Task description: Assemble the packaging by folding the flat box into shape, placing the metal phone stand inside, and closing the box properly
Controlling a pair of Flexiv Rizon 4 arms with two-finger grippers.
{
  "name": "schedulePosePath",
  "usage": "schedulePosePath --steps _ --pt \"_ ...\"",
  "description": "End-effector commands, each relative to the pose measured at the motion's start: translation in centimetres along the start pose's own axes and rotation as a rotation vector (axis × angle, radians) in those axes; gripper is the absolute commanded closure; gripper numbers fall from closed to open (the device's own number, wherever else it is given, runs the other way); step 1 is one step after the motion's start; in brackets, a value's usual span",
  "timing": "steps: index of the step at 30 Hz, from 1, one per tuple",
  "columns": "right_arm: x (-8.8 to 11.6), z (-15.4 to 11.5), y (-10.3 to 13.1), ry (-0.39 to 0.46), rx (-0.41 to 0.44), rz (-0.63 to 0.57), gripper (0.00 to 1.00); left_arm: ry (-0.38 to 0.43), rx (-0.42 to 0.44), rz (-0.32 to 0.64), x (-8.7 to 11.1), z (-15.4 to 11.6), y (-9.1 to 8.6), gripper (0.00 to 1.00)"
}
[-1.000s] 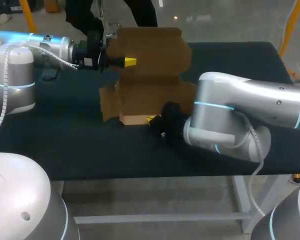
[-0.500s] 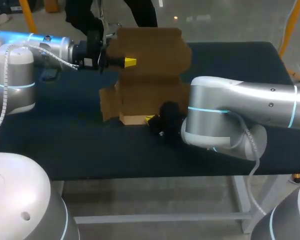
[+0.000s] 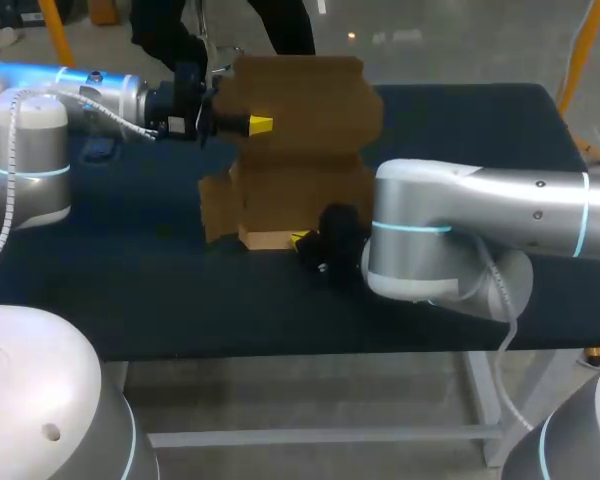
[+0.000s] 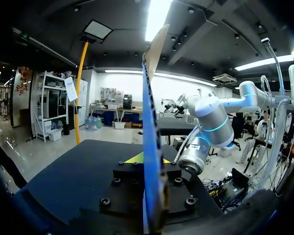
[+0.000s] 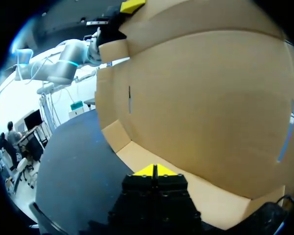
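Your left pincer point(image 3: 258, 124) pinches the upper panel point(image 3: 300, 95) of the cardboard box point(image 3: 300, 190). One yellow tip shows on the panel's near face in the head view. In the left wrist view the board stands edge-on, rising between the two fingers, which close on it from either side.

Your right pincer point(image 5: 155, 170) sits low at the foot of the box with its yellow tips almost together, only a thin seam between them. They lie at the edge of the pale bottom flap point(image 5: 206, 188), which rests flat on the worktop point(image 3: 130, 270) and juts toward the robot. Whether the tips touch the flap cannot be told.

The box stands upright near the middle of the dark worktop, partly unfolded. Its broad brown panels face the robot, a side flap angles out on your left, and the upper panel is raised above the rest.

Your left arm point(image 3: 70, 90) comes in level from the left at the height of that panel. Your right arm point(image 3: 480, 215) comes in from the right and bends down to the foot of the box.
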State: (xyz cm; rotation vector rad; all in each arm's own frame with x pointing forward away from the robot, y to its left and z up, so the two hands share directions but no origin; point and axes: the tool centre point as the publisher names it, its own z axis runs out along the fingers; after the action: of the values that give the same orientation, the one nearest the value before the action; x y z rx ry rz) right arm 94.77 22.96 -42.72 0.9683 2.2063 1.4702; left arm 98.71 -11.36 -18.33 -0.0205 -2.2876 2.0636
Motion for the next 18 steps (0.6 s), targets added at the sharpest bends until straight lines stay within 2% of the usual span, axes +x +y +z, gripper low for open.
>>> schedulePosePath --steps 1,7,18 --pt "0.0 0.6 -0.5 -0.005 0.0 0.0 1.0 0.007 0.001 0.0 -0.2 -0.1 -0.1 1.0" --pt "0.0 0.6 -0.5 -0.005 0.0 0.0 1.0 0.007 0.001 0.0 -0.2 -0.1 -0.1 1.0" --pt "0.0 0.6 -0.5 -0.005 0.0 0.0 1.0 0.014 -0.014 0.029 2.4 0.2 0.6 1.0"
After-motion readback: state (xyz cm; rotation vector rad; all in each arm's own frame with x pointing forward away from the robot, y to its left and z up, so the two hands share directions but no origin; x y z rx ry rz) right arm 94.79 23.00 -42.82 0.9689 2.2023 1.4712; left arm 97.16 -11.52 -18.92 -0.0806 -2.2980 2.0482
